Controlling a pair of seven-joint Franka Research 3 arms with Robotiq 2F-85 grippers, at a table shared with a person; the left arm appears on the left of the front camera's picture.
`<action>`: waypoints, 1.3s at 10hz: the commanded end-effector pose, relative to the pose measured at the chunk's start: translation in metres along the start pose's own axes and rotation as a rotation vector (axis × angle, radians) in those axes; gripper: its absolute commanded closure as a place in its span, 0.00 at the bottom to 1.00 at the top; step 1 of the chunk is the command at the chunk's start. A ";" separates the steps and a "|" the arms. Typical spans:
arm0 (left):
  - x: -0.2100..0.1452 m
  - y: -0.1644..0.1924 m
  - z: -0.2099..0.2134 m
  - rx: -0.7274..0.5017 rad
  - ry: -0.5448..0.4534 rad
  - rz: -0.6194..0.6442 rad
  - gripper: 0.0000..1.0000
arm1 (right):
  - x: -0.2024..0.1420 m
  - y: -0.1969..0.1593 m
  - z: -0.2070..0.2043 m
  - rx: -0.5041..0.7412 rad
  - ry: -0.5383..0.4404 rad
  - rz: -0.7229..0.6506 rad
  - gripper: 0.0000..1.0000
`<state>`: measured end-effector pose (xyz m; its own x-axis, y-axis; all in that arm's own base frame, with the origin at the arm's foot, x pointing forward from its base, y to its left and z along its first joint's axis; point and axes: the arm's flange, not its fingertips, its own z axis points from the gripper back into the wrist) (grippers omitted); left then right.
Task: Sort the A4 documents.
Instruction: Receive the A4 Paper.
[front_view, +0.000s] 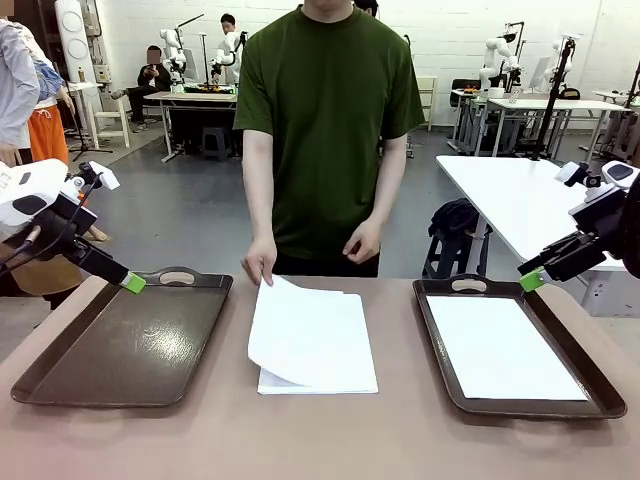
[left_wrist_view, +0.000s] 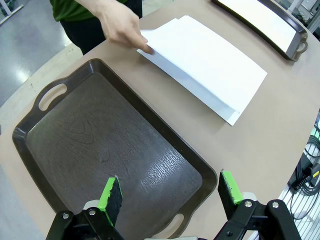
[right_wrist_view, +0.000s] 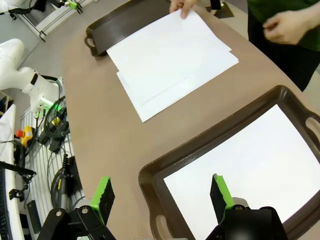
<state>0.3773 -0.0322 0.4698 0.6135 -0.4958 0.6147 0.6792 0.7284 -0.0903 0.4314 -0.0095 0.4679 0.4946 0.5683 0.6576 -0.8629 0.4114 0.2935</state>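
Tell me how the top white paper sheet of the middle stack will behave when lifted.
Probably floppy: the thin white top sheet curves where the person's hand lifts its corner. Likely light and apt to slide, lying only partly on the white paper stack.

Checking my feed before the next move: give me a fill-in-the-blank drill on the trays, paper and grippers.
1. On the robot's ____ side, a tray holds a white sheet.
2. The paper stack lies ____ the two trays.
3. The person's hand touches the stack's ____ sheet.
4. The left gripper and right gripper are both ____.
Missing: right; between; top; open.
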 end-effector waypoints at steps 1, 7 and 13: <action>-0.003 0.003 -0.001 -0.005 -0.016 -0.012 0.00 | -0.002 0.000 -0.002 0.001 0.002 0.007 0.00; -0.003 0.003 -0.001 -0.005 -0.016 -0.012 0.00 | -0.002 0.000 -0.002 0.001 0.002 0.007 0.00; -0.003 0.003 -0.001 -0.005 -0.016 -0.012 0.00 | -0.002 0.000 -0.002 0.001 0.002 0.007 0.00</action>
<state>0.3773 -0.0322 0.4698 0.6135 -0.4958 0.6147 0.6792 0.7284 -0.0903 0.4314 -0.0095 0.4679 0.4945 0.5683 0.6576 -0.8629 0.4113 0.2935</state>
